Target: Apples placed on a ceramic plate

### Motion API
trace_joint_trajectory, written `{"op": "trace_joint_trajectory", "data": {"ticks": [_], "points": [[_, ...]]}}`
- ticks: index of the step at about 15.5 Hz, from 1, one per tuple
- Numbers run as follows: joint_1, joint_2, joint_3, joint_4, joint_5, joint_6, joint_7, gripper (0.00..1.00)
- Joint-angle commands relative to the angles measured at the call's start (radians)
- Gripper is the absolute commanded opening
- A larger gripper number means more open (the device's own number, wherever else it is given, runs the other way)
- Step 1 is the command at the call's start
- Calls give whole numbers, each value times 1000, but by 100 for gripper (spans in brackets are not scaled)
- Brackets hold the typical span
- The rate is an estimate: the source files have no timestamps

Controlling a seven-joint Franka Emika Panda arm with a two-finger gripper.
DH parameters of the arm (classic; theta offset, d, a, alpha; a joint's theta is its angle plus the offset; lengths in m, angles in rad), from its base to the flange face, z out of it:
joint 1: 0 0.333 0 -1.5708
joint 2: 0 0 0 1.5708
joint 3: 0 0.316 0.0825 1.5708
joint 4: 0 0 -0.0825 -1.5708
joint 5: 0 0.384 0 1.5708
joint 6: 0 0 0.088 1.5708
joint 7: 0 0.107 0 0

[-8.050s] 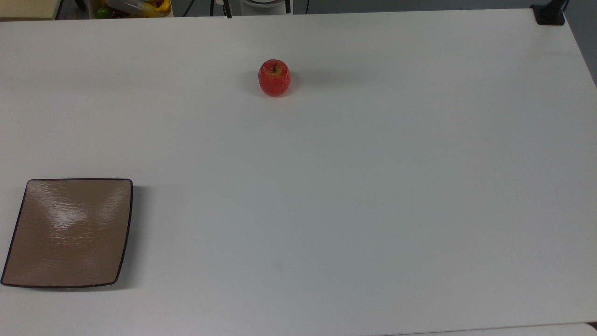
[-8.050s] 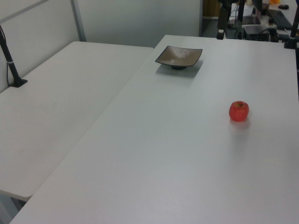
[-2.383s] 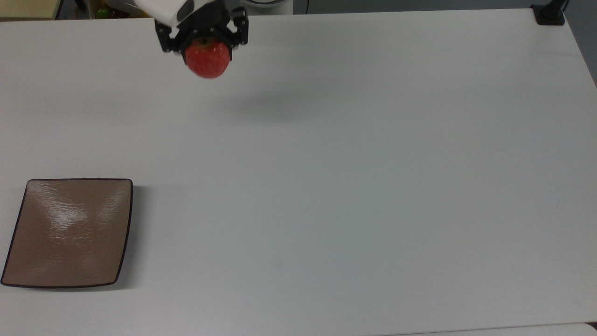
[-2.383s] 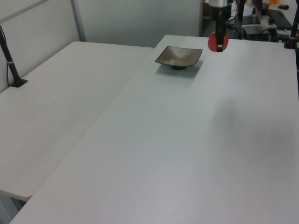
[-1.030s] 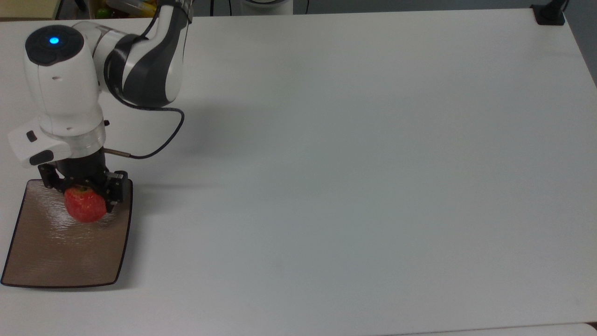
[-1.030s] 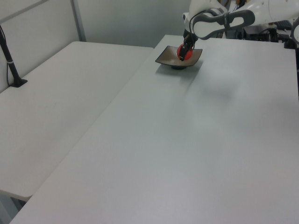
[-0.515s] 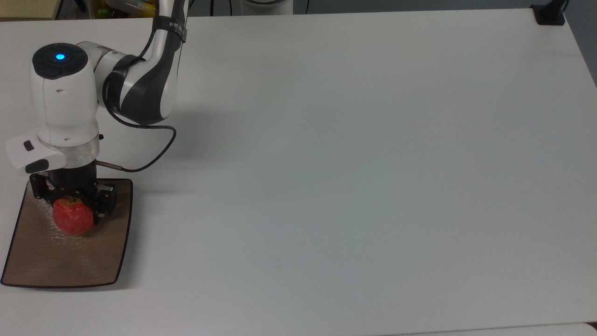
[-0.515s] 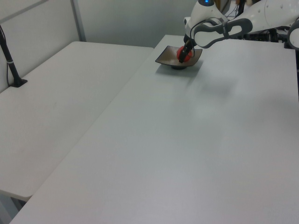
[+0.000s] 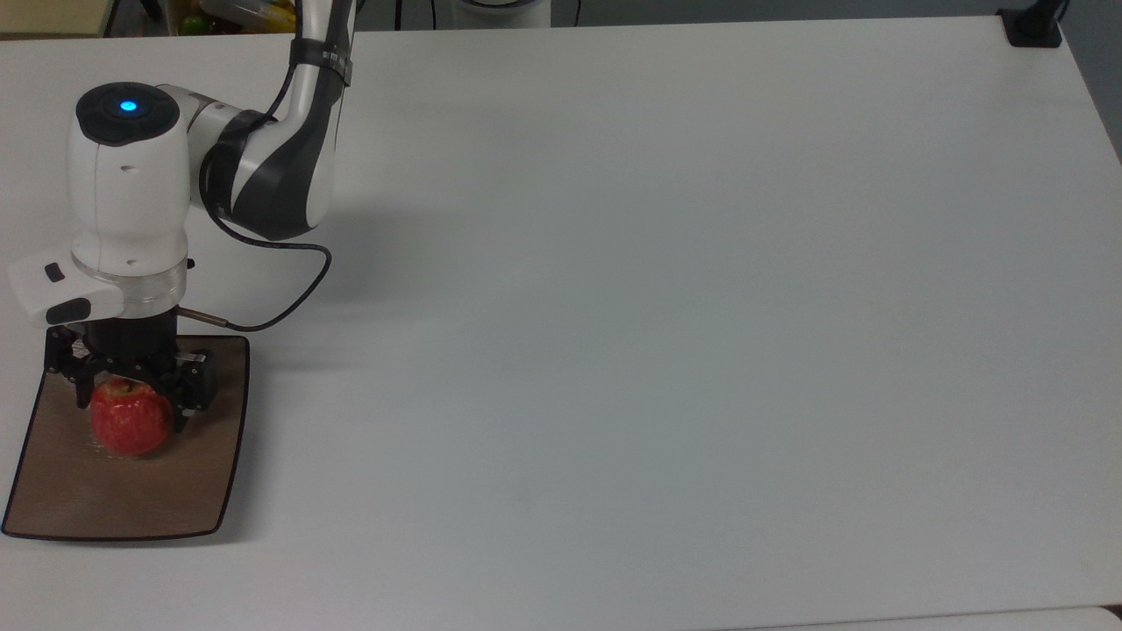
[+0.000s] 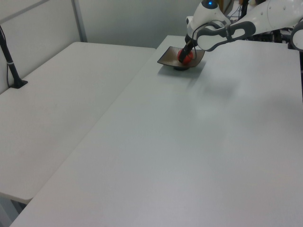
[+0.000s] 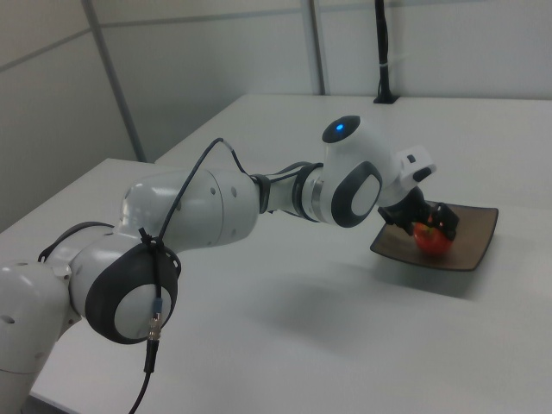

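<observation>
Gripper [image 9: 131, 399] open around small round red apple [image 9: 131, 419], lowered further over past half second onto square glossy tan-brown ceramic plate [image 9: 131, 504]; seemingly seated and released.

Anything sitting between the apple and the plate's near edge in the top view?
No. In the top view the stretch of ceramic plate below the apple is bare glaze down to the rim. The gripper reaches around the apple from its far side.

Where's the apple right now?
The apple is on the ceramic plate, in its upper half at the top view's lower left, with the gripper around it from above.
</observation>
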Motion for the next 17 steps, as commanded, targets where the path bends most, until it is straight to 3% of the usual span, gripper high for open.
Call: {"op": "trace_joint_trajectory", "data": {"ticks": [1, 7, 14, 17], "points": [[4, 7, -3, 3, -30, 29, 25, 100], [9, -18, -1, -5, -36, 26, 25, 100], [55, -353, 3, -290, -24, -12, 34, 100], [85, -497, 3, -366, -18, -148, 86, 100]]}}
